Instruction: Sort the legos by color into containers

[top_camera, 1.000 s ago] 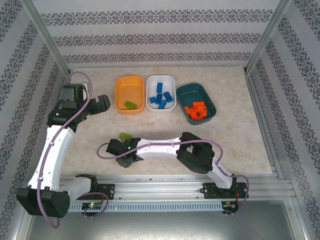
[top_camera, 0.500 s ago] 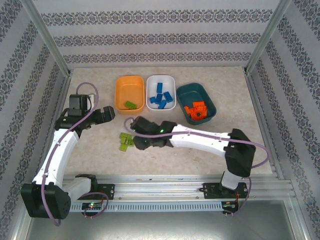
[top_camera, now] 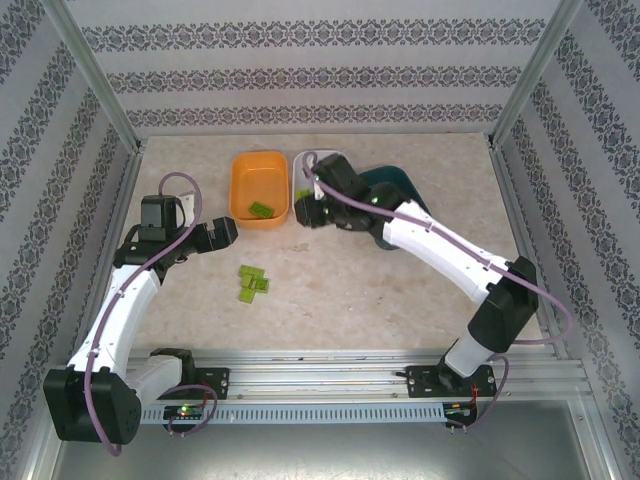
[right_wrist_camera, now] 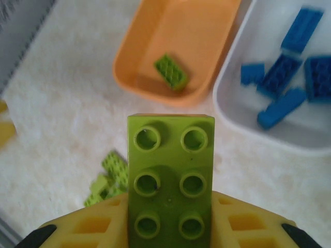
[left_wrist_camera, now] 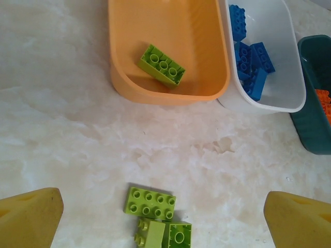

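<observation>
Reader: Top view: what differs from a second earlier?

Legend: Right arm, earlier folded low over the near table, now reaches out to the tubs. Right gripper (top_camera: 303,212) sits at the seam between orange tub (top_camera: 258,180) and white tub (top_camera: 299,175), and the arm covers part of teal tub (top_camera: 395,178). Left gripper (top_camera: 228,232) has shifted a little toward the near edge. Loose lime bricks (top_camera: 253,283), one of them beside the right gripper a second ago, lie well clear of it on the table (top_camera: 350,290).

Reader: Left wrist view: state of that gripper?

Legend: Jaws wide, holding nothing; yellow fingers (left_wrist_camera: 28,217) stand at either lower corner. The loose lime bricks lie between them, three pieces touching. Beyond, one lime brick in tub (left_wrist_camera: 161,64) rests tilted in the orange tub. Blue bricks (left_wrist_camera: 251,62) fill the white tub. Orange bricks (left_wrist_camera: 323,101) show at the teal tub's edge.

Reader: Right wrist view?

Legend: Jaws narrow, clamped on the held lime brick (right_wrist_camera: 170,181), studs facing the lens. The orange and white tubs lie beyond it, the loose lime bricks at lower left.

Reader: Surface and room?

Legend: Pale marbled tabletop. Striped floral wallpaper (top_camera: 320,70) lines three sides, framed by metal frame posts (top_camera: 95,75).
</observation>
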Motion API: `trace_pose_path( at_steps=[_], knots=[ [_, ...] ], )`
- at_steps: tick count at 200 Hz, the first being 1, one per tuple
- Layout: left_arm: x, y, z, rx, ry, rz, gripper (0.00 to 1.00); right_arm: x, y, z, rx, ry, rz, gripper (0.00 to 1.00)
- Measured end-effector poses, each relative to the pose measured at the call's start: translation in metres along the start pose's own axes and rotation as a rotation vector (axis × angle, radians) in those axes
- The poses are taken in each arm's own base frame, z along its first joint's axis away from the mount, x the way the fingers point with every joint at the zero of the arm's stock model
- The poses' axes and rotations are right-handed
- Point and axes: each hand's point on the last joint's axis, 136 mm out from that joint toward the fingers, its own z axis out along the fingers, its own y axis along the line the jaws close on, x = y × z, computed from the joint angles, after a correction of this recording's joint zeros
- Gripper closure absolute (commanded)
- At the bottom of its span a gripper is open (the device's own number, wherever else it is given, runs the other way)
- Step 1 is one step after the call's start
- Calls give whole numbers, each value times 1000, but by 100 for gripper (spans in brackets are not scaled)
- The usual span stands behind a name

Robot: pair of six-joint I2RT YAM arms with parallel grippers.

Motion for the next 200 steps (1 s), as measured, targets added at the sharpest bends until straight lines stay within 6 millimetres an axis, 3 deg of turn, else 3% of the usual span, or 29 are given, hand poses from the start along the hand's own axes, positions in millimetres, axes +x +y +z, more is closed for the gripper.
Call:
trace_pose_path(
  at_steps=[33, 75, 128, 143, 184, 200],
  knots=[
    [1, 1, 3, -2, 10, -2, 0, -53, -4, 24, -41, -40, 46, 68],
    [3, 2, 6, -30, 15, 30, 0, -81, -1, 96, -76, 0, 61, 68],
    [9, -3, 12, -47, 36, 93, 0, -72, -3, 175, -101, 82, 91, 67],
    [10, -3, 13, -50, 39, 100, 0, -64, -9, 192, -103, 107, 114, 61],
    [20, -9, 22, -50, 81, 134, 1, -44, -18, 213, -95, 167, 161, 37],
    [23, -9, 25, -54, 95, 145, 1, -46, -18, 212, -99, 163, 164, 34]
  ],
)
